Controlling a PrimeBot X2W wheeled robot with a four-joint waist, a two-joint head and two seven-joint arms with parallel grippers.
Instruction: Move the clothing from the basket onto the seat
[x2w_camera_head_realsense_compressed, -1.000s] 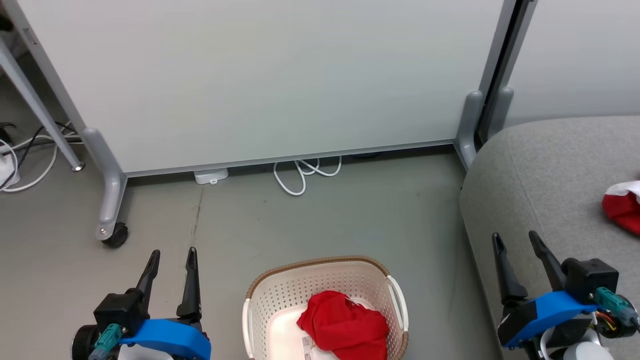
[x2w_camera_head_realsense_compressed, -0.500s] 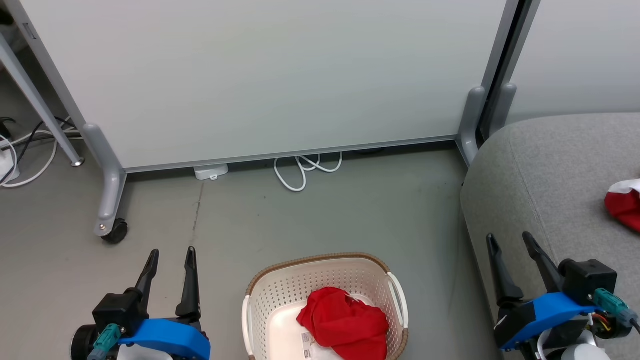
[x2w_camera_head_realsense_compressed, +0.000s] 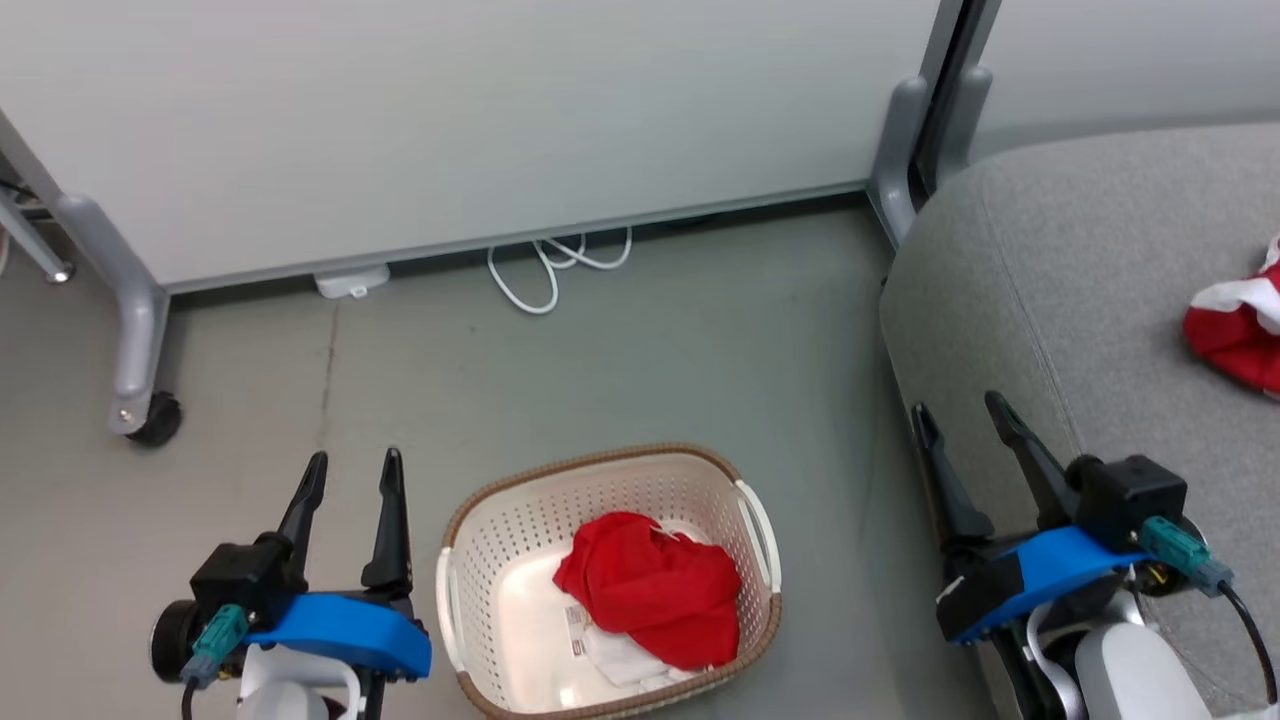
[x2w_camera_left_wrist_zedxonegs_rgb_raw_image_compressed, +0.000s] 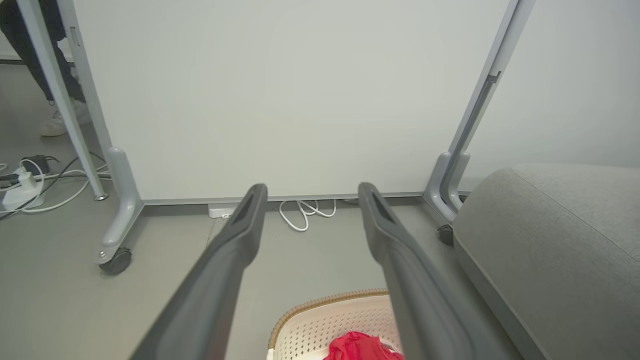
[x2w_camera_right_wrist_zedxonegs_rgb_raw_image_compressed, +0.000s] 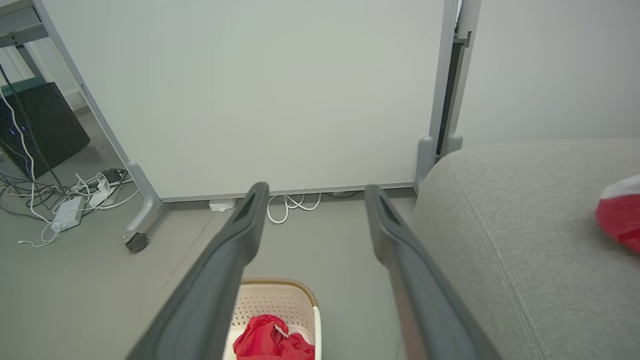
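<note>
The basket (x2w_camera_head_realsense_compressed: 590, 458) holds one crumpled red garment (x2w_camera_head_realsense_compressed: 650, 590), with white cloth (x2w_camera_head_realsense_compressed: 620, 658), perhaps its trim, beneath. A second garment (x2w_camera_head_realsense_compressed: 1235, 335) lies on the seat (x2w_camera_head_realsense_compressed: 1080, 260). The left gripper (x2w_camera_head_realsense_compressed: 355, 465) and right gripper (x2w_camera_head_realsense_compressed: 955, 405) stand wide and empty. Since a second ago the head camera has shifted, while the garments lie as before.
</note>
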